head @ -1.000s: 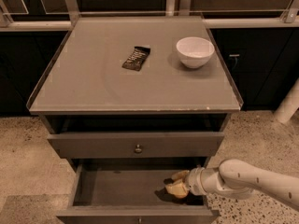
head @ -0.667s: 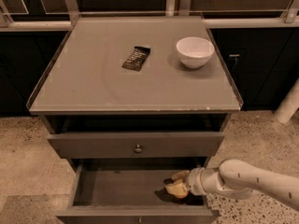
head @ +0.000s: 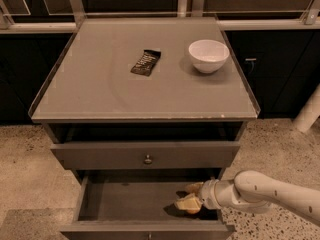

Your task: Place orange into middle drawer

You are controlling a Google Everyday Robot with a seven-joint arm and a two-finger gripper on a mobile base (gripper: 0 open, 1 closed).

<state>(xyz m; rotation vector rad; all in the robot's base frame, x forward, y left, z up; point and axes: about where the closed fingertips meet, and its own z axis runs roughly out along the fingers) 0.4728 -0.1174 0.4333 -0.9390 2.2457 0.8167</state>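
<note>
The middle drawer (head: 125,199) is pulled out below the knobbed drawer, showing its flat dark floor. My gripper (head: 190,196) reaches in from the right, low over the drawer's right part. Its two tan fingers (head: 188,204) stand apart with a dark gap between them, and nothing shows in that gap. The orange is partly visible in the drawer, just under the lower finger; the gripper hides most of it.
On the cabinet top (head: 100,89) lie a dark snack wrapper (head: 145,62) and a white bowl (head: 208,55). The upper drawer (head: 147,155) with its round knob is partly open. Speckled floor surrounds the cabinet, and a white post (head: 309,111) stands at right.
</note>
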